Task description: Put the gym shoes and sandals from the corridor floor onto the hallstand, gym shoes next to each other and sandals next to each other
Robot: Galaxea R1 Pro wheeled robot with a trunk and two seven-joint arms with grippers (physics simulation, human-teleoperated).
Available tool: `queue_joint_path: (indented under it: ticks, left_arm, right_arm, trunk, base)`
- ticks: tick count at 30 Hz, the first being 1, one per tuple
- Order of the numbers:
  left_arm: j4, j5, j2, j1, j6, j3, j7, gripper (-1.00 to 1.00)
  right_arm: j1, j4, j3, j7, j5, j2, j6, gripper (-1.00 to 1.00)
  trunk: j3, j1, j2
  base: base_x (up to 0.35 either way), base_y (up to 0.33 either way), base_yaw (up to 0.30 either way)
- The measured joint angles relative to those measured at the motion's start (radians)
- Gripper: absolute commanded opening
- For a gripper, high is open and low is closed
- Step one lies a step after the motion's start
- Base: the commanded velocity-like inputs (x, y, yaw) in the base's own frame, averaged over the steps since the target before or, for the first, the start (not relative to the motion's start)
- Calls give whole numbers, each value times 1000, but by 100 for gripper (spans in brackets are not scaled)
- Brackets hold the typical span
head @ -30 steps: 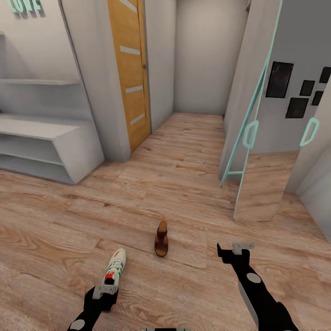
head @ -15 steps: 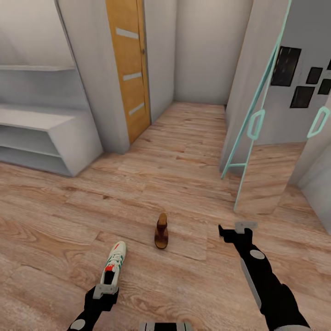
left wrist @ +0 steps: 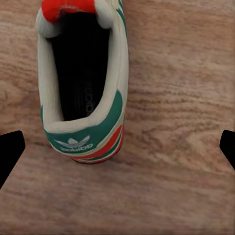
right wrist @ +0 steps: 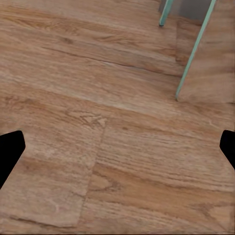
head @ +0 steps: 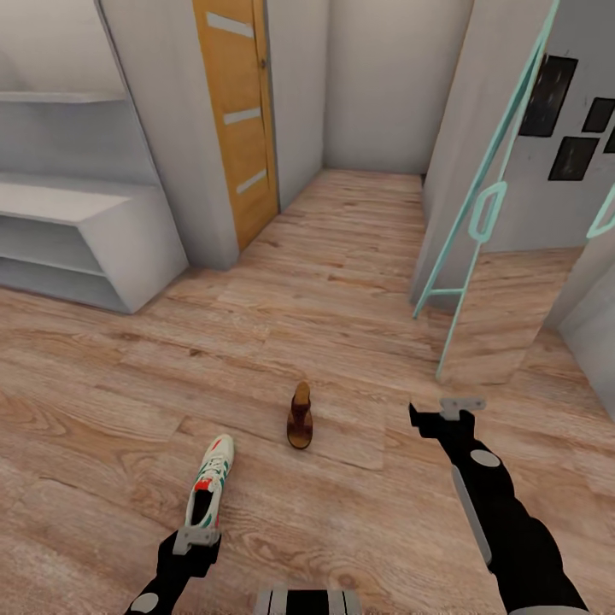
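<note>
One gym shoe (head: pixel 209 491) lies on the corridor floor (head: pixel 342 282) at lower left, the left gripper (head: pixel 197 539) spread wide above its heel. A sandal (head: pixel 300 418) sits mid-frame. The right gripper (head: pixel 451 408) hangs released; the hallstand (head: pixel 94 231) stands upper left.

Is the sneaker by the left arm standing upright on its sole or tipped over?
Upright. The sneaker sits sole-down on the wood floor, its opening facing up toward the left wrist camera.

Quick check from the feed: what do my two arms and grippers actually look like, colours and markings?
Both arms are glossy black with round grey discs set into the links. The left gripper and right gripper each end in a pale grey bracket-like plate. In the wrist views the fingertips show as plain black wedges. No cables or lettering visible.
</note>
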Motion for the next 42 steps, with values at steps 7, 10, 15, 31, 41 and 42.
queue_joint_path:
  ticks: [7, 10, 15, 31, 41, 42]
  left_arm:
    - [-12, 0, 0, -1, -36, 2, 2, 100]
    - [-18, 0, 2, -9, -42, 4, 3, 100]
    - [-20, 0, 4, -13, -43, 5, 3, 100]
    - [-21, 0, 3, -15, -62, 5, 3, 100]
    - [-21, 0, 2, -15, -75, 5, 3, 100]
    - [-21, 0, 2, -14, -76, 5, 3, 100]
  right_arm:
    - [0, 21, 1, 2, 0, 0, 3, 100]
    - [0, 22, 0, 3, 0, -1, 3, 100]
    - [0, 21, -1, 3, 0, -2, 2, 100]
    - [0, 20, -2, 2, 1, -2, 2, 100]
    - [0, 18, -4, 2, 2, -2, 2, 100]
    - [0, 18, -4, 2, 2, -2, 2, 100]
  trunk:
    - [-27, 3, -2]
    - [-39, 4, -2]
    - [-58, 7, -4]
    - [-120, 14, -7]
    - [-136, 16, -8]
    - [-136, 16, -8]
  base:
    - [0, 0, 0]
    - [0, 0, 0]
    - [0, 0, 0]
    - [0, 0, 0]
    - [0, 0, 0]
    - [0, 0, 0]
